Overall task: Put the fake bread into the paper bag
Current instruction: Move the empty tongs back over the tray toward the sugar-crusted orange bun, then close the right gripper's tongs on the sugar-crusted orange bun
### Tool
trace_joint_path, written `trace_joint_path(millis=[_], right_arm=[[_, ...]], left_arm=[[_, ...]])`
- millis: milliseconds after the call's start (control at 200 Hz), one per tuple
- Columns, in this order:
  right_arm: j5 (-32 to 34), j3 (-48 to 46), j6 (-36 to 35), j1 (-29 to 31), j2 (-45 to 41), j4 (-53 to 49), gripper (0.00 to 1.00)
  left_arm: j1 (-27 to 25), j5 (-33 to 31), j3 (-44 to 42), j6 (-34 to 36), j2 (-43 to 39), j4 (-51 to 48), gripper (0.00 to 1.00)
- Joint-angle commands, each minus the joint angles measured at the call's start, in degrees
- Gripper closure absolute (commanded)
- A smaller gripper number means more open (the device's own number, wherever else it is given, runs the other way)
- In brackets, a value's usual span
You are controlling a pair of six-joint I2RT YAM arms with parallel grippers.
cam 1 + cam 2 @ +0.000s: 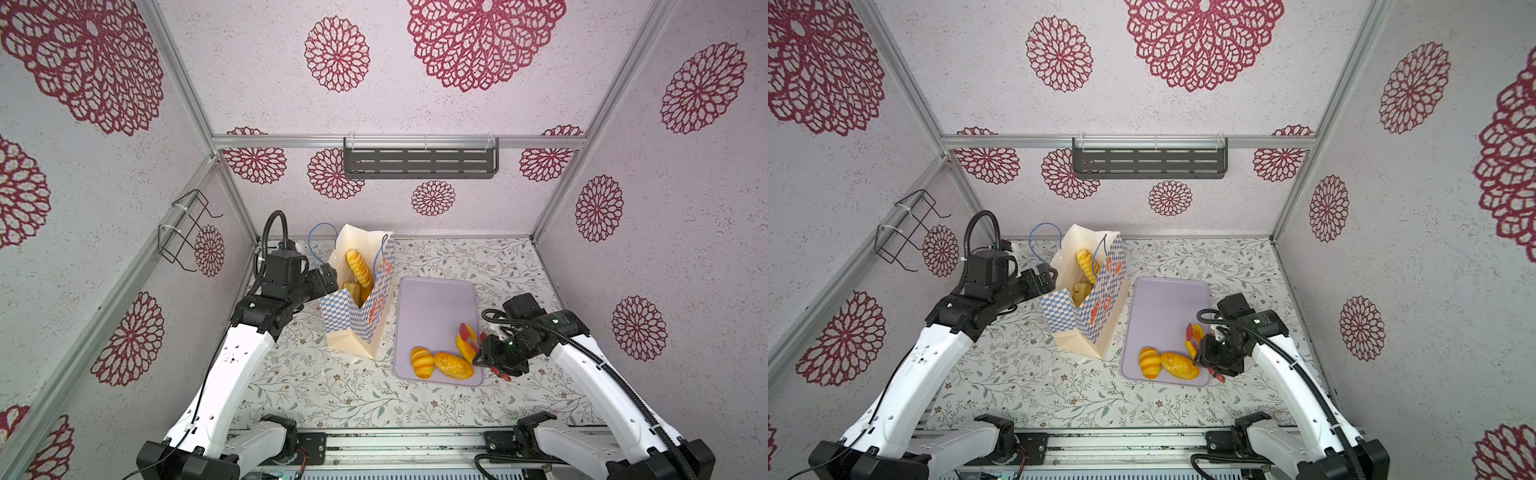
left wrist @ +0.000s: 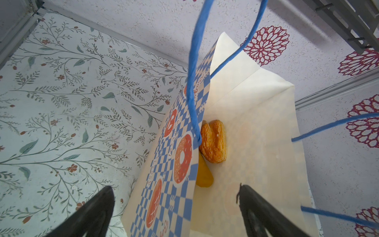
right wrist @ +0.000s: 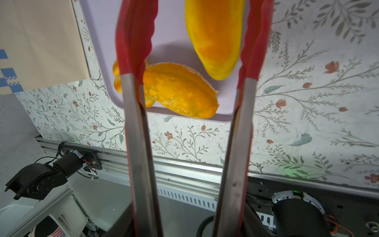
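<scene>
**Clerk:** Item, step in hand: pick-up of the long roll [image 3: 215,37] from the tray [image 1: 436,299]. The right gripper [image 1: 485,352] is clamped on a pair of tongs [image 3: 134,127]. Their red tips stand apart on either side of the roll, not pinching it.

**Checker:** Stock placement?

**Clerk:** On the tray, near end: the long roll, an oval loaf [image 1: 454,365] and a ridged loaf [image 1: 422,362], the last two touching. In the paper bag [image 1: 357,328], just beside the tray: a spiral roll [image 1: 359,266] leaning upright, with at least two more beneath it. Judged about halfway.

**Checker:** Left gripper [image 2: 174,187]?

**Clerk:** Jaws wide, holding nothing. One finger is outside the bag's checked wall and one inside, at the mouth.

**Checker:** Next move calls for?

**Clerk:** Likely: squeeze the tongs on the roll's middle, lift clear of the oval loaf, carry across to the bag's mouth and release over it. The roll is glossy and tapered, so a grip near its end may slip.

**Checker:** View differences?

**Clerk:** The right wrist view alone shows the gap between tips and roll; in both top views the tips overlap it. The left wrist view alone shows the finger straddle and a brown pastry [image 2: 213,141] on the bag's floor; in the top views those fingers show in front of the bag's left rim. Only the top views show bag, tray and both arms together.
</scene>
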Motion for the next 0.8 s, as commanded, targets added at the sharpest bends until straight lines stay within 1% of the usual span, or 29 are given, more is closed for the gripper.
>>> trace_joint_path(millis=[0,225,435,796], right_arm=[[-0.6,-0.3,0.4,1.2,0.5,0.4,0.43],[1.1,-0.5,-1.3,1.4,2.1,0.1,0.41],[1.1,-1.1,-2.4,1.4,3.6,1.2,0.41],[2.2,-2.1,-4.1,1.4,7.1,3.7,0.43]], left_arm=[[0.1,0.6,-0.9,0.3,-1.2,2.0,0.02],[0.2,0.5,-1.6,-0.3,-1.8,2.0,0.02],[0.3,0.8,-1.8,-0.6,-1.6,2.3,0.02],[0.3,1.0,-1.6,-0.9,-0.9,2.5,0.03]])
